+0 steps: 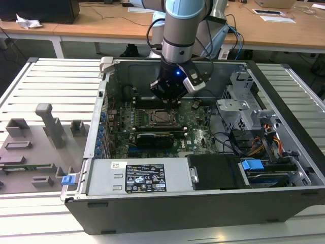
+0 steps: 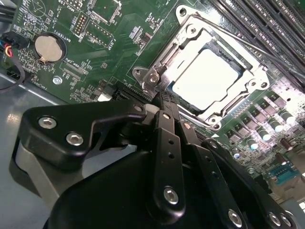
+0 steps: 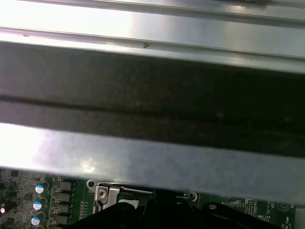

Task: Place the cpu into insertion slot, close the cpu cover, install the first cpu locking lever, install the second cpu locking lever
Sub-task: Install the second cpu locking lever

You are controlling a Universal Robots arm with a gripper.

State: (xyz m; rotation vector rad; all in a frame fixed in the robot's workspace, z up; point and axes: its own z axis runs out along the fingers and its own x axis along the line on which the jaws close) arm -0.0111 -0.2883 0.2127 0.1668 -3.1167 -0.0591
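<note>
The cpu [image 2: 205, 78] lies flat in the insertion slot [image 2: 188, 106] on the green motherboard [image 2: 105, 52], its pale metal top showing through the square cut-out of the cpu cover [image 2: 248, 78]. The cover lies down flat over it. A thin metal locking lever [image 2: 248, 45] runs along one side of the socket. My gripper [image 2: 162, 102] is shut, its black fingers [image 2: 166, 129] pressed together with the tips at the socket's corner beside a metal hook [image 2: 152, 78]. In the exterior view the gripper [image 1: 170, 100] hangs just above the socket [image 1: 163, 118].
The open computer case [image 1: 101, 117] walls the board in. A long black card [image 1: 155, 138] lies just in front of the socket and memory slots [image 2: 267, 19] behind it. A drive cage [image 1: 238, 109] and cables [image 1: 254, 142] stand at the exterior view's right. A coin battery [image 2: 49, 47] sits on the board.
</note>
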